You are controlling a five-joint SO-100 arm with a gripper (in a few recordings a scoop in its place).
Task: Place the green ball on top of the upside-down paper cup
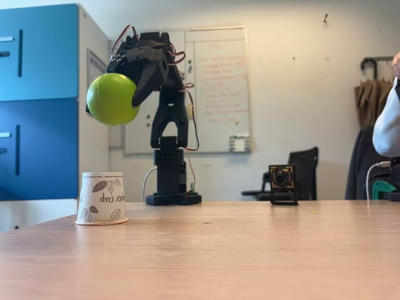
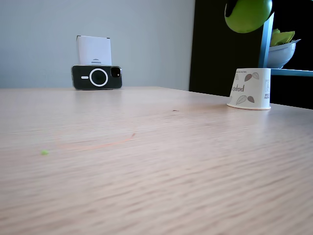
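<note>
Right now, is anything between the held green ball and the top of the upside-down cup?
Nothing visible. The green ball, held in the fingers, hangs above the upside-down paper cup, with open air between them in both fixed views.

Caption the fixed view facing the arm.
Gripper holds the green ball in the air above the upside-down paper cup.

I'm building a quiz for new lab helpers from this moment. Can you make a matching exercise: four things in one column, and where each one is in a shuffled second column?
Things:
1. green ball
2. paper cup
3. phone
4. small camera

Places:
A. upside down on the table, rim lowest
B. on its side in front of a white box
C. in the air, held by the gripper
D. upright on the table, right of the arm's base in a fixed view

Pairs: 1-C, 2-A, 3-B, 4-D
</note>
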